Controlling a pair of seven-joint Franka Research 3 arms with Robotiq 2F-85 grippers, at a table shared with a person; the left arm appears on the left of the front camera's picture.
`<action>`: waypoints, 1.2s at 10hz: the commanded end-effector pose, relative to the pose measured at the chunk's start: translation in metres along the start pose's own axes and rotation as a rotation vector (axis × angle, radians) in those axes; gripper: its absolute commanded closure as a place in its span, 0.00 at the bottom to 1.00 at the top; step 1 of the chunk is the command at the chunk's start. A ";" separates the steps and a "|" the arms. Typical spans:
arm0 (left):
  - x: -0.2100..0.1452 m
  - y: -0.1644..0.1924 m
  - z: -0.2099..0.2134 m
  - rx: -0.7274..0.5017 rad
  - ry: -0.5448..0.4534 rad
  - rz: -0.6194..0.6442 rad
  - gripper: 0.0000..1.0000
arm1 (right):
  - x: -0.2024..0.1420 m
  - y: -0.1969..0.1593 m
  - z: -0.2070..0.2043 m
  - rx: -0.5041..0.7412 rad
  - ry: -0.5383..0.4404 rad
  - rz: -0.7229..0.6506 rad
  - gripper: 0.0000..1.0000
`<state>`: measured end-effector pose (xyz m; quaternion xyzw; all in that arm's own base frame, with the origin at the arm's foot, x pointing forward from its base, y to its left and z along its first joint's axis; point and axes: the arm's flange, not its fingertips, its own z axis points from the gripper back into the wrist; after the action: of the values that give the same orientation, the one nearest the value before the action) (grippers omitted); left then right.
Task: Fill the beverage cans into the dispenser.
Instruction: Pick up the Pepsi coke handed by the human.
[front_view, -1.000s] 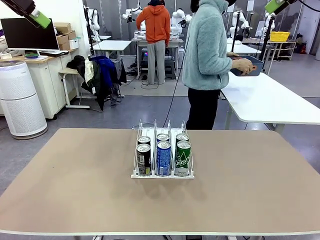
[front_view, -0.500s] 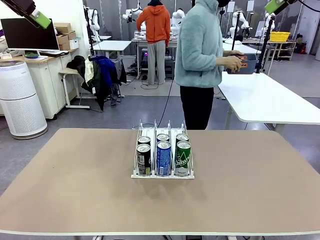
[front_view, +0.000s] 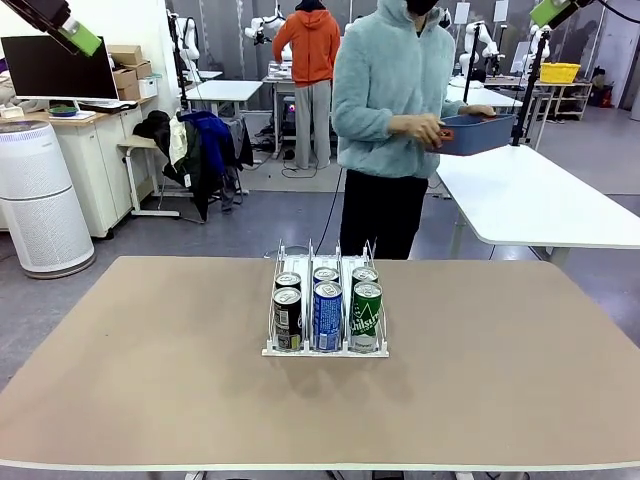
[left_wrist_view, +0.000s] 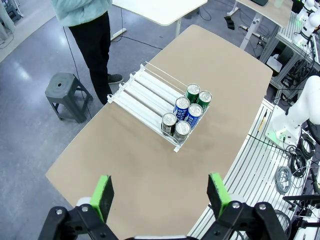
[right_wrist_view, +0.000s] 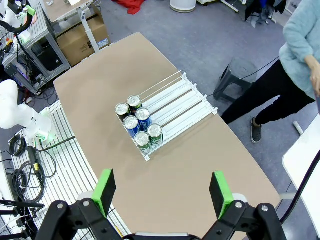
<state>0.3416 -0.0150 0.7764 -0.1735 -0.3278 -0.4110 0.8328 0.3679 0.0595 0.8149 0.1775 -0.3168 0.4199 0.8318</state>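
The tan worktop (front_view: 150, 380) stands on a glossy grey floor (front_view: 250, 225) in a bright, open lab. By the left wall, a white cylindrical air purifier (front_view: 40, 195) sits beside a white cabinet (front_view: 95, 150) that carries a dark monitor (front_view: 58, 68) and cardboard boxes (front_view: 130, 65). Jackets (front_view: 205, 145) hang over a chair (front_view: 135, 150) nearby. A long white table (front_view: 540, 200) stands at the right, with a yellow crate (front_view: 559, 72) farther back. A grey stool (left_wrist_view: 65, 92) stands near the worktop's far edge.

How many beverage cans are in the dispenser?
6: two dark cans in the left lane, two blue cans in the middle, two green cans right, all at the dispenser's near end.
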 end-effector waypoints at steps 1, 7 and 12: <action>-0.001 0.002 0.003 -0.015 -0.001 0.015 0.00 | 0.000 0.002 0.000 0.008 0.001 -0.008 0.00; -0.001 0.002 0.003 -0.015 -0.001 0.015 0.00 | 0.000 0.002 0.000 0.008 0.001 -0.008 0.00; -0.001 0.002 0.003 -0.015 -0.001 0.015 0.00 | 0.000 0.002 0.000 0.008 0.001 -0.008 0.00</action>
<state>0.3416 -0.0150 0.7764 -0.1735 -0.3278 -0.4110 0.8328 0.3679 0.0595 0.8149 0.1775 -0.3169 0.4199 0.8318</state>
